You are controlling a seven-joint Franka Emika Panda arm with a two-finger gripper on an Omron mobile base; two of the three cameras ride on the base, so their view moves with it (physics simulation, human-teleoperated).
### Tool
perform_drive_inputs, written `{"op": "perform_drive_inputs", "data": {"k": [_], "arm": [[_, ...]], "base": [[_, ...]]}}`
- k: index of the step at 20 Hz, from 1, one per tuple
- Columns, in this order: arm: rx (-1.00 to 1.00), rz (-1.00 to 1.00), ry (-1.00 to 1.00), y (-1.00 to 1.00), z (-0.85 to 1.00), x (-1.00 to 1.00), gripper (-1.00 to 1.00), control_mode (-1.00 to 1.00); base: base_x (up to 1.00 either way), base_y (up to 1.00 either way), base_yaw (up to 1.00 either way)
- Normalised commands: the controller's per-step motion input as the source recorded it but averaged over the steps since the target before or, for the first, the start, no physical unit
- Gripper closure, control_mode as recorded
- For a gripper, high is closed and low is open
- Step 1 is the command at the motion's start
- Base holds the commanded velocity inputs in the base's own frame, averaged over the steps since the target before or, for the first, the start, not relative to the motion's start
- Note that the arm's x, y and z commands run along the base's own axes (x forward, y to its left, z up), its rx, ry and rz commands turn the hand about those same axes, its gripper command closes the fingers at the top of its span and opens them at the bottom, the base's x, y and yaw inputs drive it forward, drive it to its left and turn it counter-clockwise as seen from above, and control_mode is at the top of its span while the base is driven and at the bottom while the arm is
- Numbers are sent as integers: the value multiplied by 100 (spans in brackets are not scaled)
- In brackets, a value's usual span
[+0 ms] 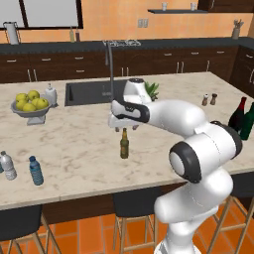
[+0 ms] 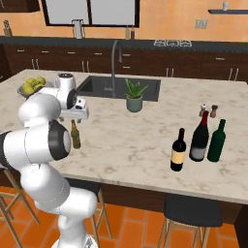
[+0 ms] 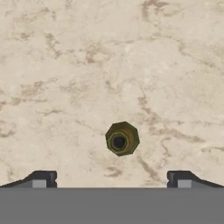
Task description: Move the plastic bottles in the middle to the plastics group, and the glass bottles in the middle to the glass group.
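The short olive-brown beer bottle (image 1: 124,144) stood upright, mid-worktop toward the near edge, bare marble (image 1: 79,144) around it; the tool (image 1: 124,127) hung just above it, fingers spread wide and empty, the hand view looking straight down onto the bottle's mouth; a blue bottle (image 1: 35,170) stood beside the clear ribbed bottle (image 1: 7,165) at the near left corner; the yellow-labelled wine bottle (image 2: 178,150) stood beside the red-topped wine bottle (image 2: 199,137) and green bottle (image 2: 217,141) near the right edge.

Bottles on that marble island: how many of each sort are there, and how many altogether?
Small water bottles: 3, the clear water bottle and two blue water bottles.
Tall wine-type bottles: 3, the labelled black wine bottle, the red-topped wine bottle and the green bottle.
Short beer-type bottles: 1, the olive-brown bottle.
Total: 7 bottles.
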Motion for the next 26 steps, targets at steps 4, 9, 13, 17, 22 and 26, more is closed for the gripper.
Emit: {"op": "perform_drive_inputs", "data": {"k": [4,9,13,17,22,26], "arm": [[0,0,-3,1,-17,13,-100,-100],[0,0,-8,0,-20,15,-100,-100],[0,0,-11,0,-11,0,-100,-100],[0,0,-9,0,-12,0,-100,-100],[0,0,-5,0,-2,-12,-100,-100],[0,0,-7,0,-18,5,-100,-100]], "base": [[0,0,0],[0,0,0],[0,0,0],[0,0,0],[0,0,0],[0,0,0]]}}
